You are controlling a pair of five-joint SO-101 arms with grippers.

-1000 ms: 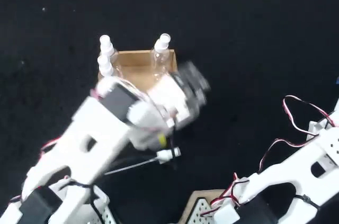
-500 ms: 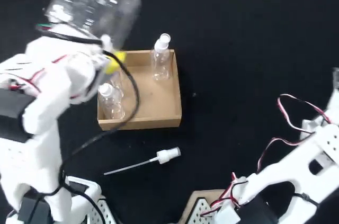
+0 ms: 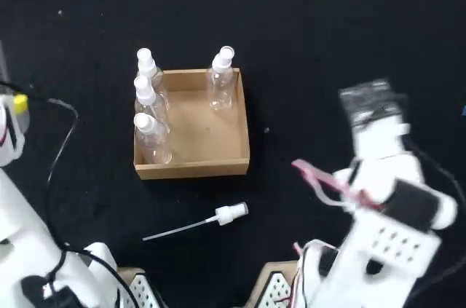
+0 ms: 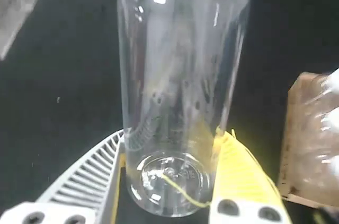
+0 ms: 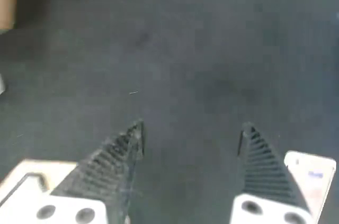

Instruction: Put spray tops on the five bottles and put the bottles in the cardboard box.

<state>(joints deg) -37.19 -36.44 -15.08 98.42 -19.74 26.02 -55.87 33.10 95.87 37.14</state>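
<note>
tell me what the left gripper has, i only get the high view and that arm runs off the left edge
observer: The left gripper is shut on a clear bottle, clamped near its base with the base toward the wrist camera.
operator: ok and is the right one carrying anything
observer: No. The right gripper is open and empty, over bare black table.
operator: how does the held bottle sit relative to the box
observer: In the left wrist view a corner of the cardboard box shows just beside the held bottle, apart from it.
</note>
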